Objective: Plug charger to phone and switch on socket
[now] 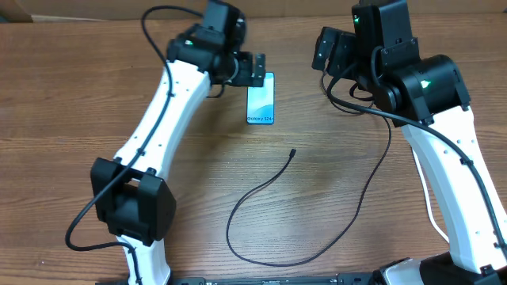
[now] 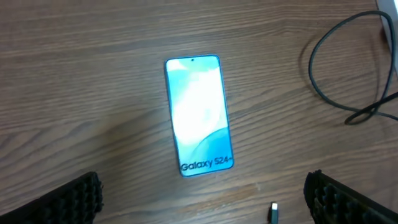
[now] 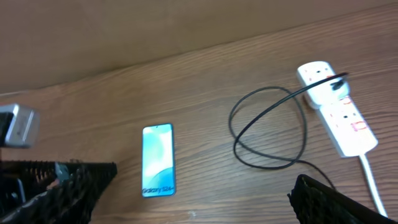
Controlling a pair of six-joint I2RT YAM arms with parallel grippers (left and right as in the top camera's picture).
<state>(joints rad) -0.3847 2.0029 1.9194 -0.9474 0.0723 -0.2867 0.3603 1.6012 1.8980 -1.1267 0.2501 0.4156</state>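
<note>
The phone (image 1: 261, 99) lies flat on the wooden table with its teal screen up and its "Galaxy S24" end toward the front. It also shows in the left wrist view (image 2: 199, 115) and the right wrist view (image 3: 158, 160). The charger cable (image 1: 261, 194) curls across the table, its connector tip (image 1: 293, 152) free, right of and below the phone; the tip shows in the left wrist view (image 2: 273, 213). The charger's plug (image 3: 336, 83) sits in the white socket (image 3: 339, 112). My left gripper (image 1: 253, 70) is open, empty, above the phone's far end. My right gripper (image 1: 325, 49) is open and empty.
The socket's thick white cord (image 3: 372, 180) trails toward the front. A loop of black cable (image 3: 267, 130) lies between the phone and the socket. A brown cardboard wall (image 3: 155, 25) stands along the table's far edge. The right arm hides the socket in the overhead view.
</note>
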